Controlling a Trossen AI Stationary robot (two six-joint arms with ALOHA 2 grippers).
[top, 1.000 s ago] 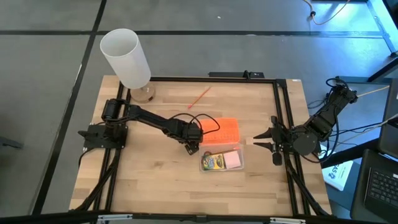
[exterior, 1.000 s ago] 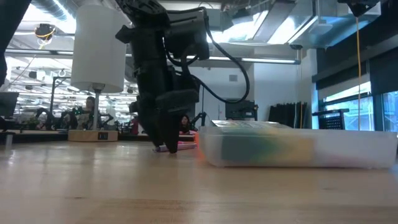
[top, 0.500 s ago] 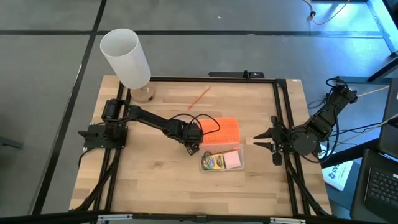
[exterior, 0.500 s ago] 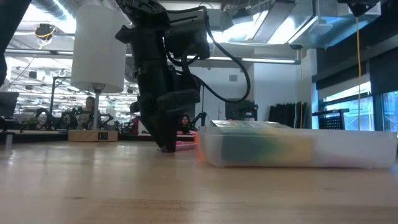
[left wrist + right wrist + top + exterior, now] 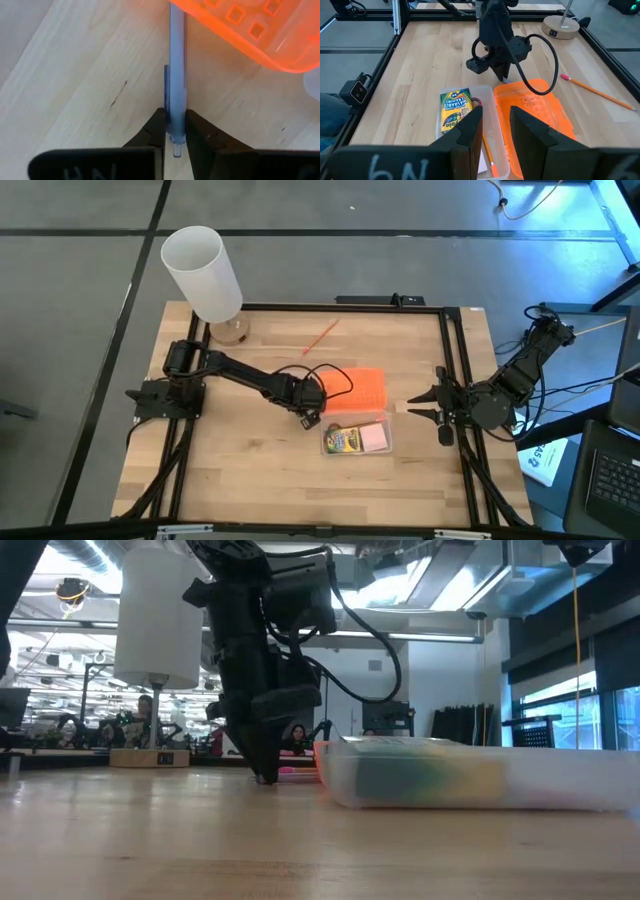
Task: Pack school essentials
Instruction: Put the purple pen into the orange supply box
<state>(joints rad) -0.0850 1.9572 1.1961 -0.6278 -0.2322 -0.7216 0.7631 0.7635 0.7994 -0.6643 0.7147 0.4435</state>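
Holding the blue-grey pen [image 5: 174, 97] tight near its end, the left gripper [image 5: 307, 418] points down at the wooden table [image 5: 240, 470], a little left of the middle of the high view. In the left wrist view its two dark fingers [image 5: 151, 131] press on both sides of the pen, which lies flat on the wood and runs up the picture until it goes under the edge of the orange lid [image 5: 250, 27]. In the high view the orange lid [image 5: 357, 389] lies just right of this gripper. Below the lid sits the clear plastic box [image 5: 357, 438], touching or almost touching it. Inside the box are the green-and-yellow crayon box [image 5: 344, 440] on the left and the pink sticky-note pad [image 5: 374, 439] on the right. The right wrist view shows a thin pencil in the box [image 5: 487, 152] too. An orange pencil [image 5: 320, 337] lies alone on the table, near the top middle of the high view. The tall white cylinder [image 5: 203, 275] stands at the upper left corner of the table. The right gripper [image 5: 424, 407] waits at the right edge of the table, well apart from the box, with its fingers spread open and nothing between them.
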